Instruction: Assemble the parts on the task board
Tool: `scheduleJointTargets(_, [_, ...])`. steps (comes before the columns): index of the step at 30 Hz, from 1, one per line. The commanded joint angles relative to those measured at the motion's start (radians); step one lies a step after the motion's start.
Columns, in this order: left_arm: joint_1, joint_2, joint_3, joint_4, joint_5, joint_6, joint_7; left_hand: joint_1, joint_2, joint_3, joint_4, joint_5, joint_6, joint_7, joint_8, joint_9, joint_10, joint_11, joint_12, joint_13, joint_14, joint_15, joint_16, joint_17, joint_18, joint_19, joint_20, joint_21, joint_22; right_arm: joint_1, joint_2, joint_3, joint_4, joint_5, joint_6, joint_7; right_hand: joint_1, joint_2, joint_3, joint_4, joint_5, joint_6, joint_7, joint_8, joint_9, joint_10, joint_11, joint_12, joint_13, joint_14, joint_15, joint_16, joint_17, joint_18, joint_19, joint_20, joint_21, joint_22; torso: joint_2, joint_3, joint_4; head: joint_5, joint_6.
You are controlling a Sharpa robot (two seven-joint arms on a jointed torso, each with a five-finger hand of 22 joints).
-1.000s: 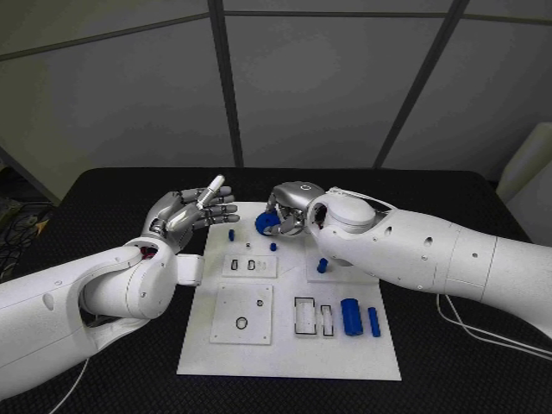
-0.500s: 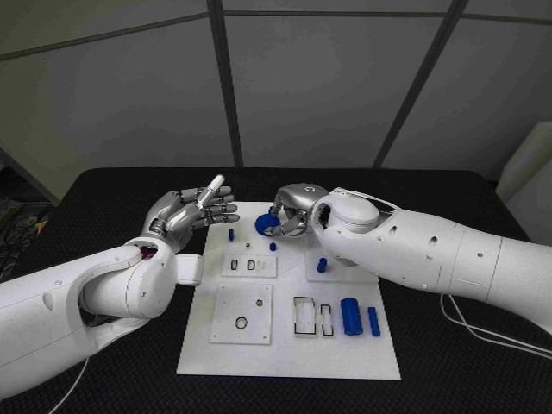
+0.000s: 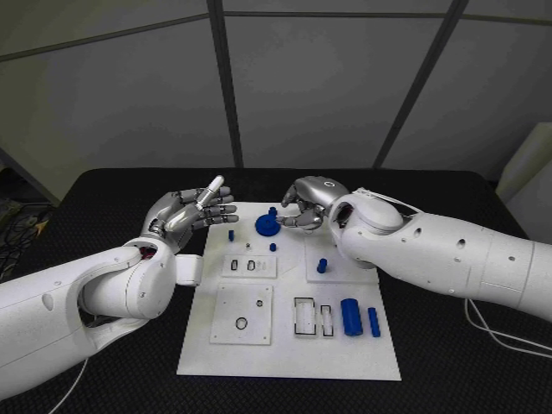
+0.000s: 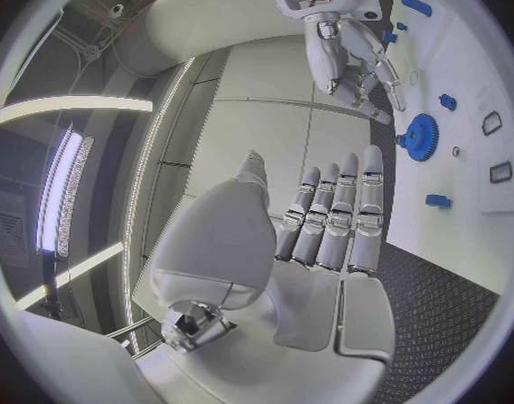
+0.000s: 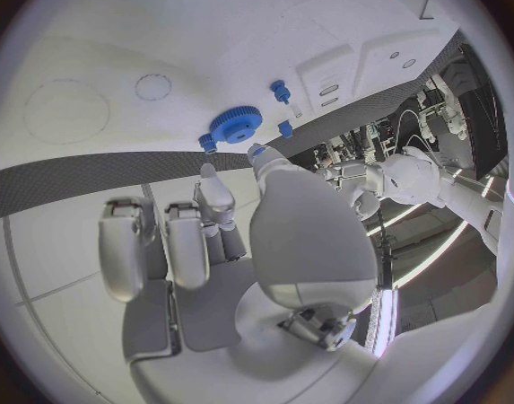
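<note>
While toothed blue gear (image 3: pixel 267 225) sits on glossy task board (image 3: pixel 289 349), left hand (image 3: pixel 189 211) spread, right hand (image 3: pixel 309 207) seemingly empty, fingers curled.

Gear (image 3: pixel 267 225) on task board (image 3: pixel 289 362), hands flanking.

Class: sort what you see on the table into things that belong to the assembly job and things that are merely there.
Belong to the job:
task board
blue gear
blue cylinder
blue pin
blue peg
left hand
right hand

Merely there:
black table
white cable
</note>
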Motion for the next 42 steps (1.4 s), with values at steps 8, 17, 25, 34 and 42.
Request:
scheduleJointTargets(8, [0.001,-0.006,0.001,0.000,-0.006,0.010,0.006,0.010,0.005,-0.006,-0.001,-0.006,0.003,0.002,-0.007,0.000,-0.002,0.001,-0.004,-0.001,-0.009,0.000,-0.006,0.001,0.004,-0.002,0.004,-0.002,-0.001,0.002,-0.209,0.000,0.143,0.249,-0.134,0.153,0.086,-0.018,0.009,-0.019,-0.076,0.020,-0.013,0.000,0.003,0.017,-0.005,0.015,0.014,0.071,0.000,-0.003,0.104,-0.015,0.030,0.000,-0.003,0.171,-0.003,0.0039,-0.0174,0.004,0.008])
scheduleJointTargets(17, [0.001,-0.003,0.001,-0.007,-0.006,0.013,0.005,0.011,0.005,-0.006,-0.001,-0.006,0.003,0.002,-0.008,0.000,-0.002,0.001,-0.004,-0.001,-0.009,0.000,-0.007,0.001,0.004,-0.002,0.004,-0.002,-0.001,0.002,-0.347,0.000,0.116,0.381,-0.084,0.308,0.190,-0.029,0.031,-0.078,-0.058,0.025,-0.011,-0.003,0.001,0.023,-0.007,0.024,0.028,0.076,-0.002,0.008,0.127,-0.018,0.039,-0.003,0.002,0.182,-0.009,0.0128,-0.0331,-0.009,0.015])
scheduleJointTargets(25, [0.000,0.003,0.000,-0.020,-0.006,0.017,0.001,0.012,0.005,-0.007,-0.001,-0.006,0.004,0.001,-0.008,0.000,-0.001,0.000,-0.004,0.000,-0.009,0.000,-0.007,0.002,0.004,-0.002,0.004,-0.002,-0.001,-0.009,-0.377,-0.001,0.080,0.416,-0.049,0.338,0.203,-0.033,0.033,-0.087,-0.055,0.019,-0.011,-0.008,-0.001,0.022,-0.006,0.021,0.027,0.076,-0.001,0.009,0.128,-0.018,0.039,-0.003,0.002,0.182,-0.011,0.0189,-0.0359,-0.014,0.012])
scheduleJointTargets(34, [0.000,0.009,0.000,-0.030,-0.006,0.020,-0.002,0.012,0.005,-0.007,-0.001,-0.006,0.004,0.001,-0.008,0.000,-0.001,0.000,-0.004,0.000,-0.009,0.000,-0.007,0.002,0.004,-0.002,0.004,-0.002,-0.002,-0.032,-0.369,-0.001,0.050,0.427,-0.023,0.342,0.210,-0.038,0.032,-0.091,-0.056,0.014,-0.010,-0.011,-0.002,0.019,-0.005,0.017,0.024,0.076,-0.001,0.008,0.128,-0.017,0.037,-0.002,0.001,0.180,-0.009,0.0136,-0.0333,-0.019,0.012])
scheduleJointTargets(42, [0.000,0.011,0.000,-0.030,-0.006,0.018,-0.001,0.012,0.005,-0.007,-0.001,-0.006,0.004,0.001,-0.008,0.000,-0.001,0.000,-0.004,0.000,-0.009,0.000,-0.007,0.002,0.004,-0.002,0.004,-0.002,-0.002,-0.056,-0.351,-0.001,0.024,0.426,-0.010,0.344,0.232,-0.042,0.035,-0.106,-0.075,0.008,-0.011,-0.011,-0.003,0.017,-0.006,0.014,0.023,0.076,-0.001,0.009,0.130,-0.017,0.036,-0.002,0.000,0.179,-0.009,0.0130,-0.0334,-0.014,0.007])
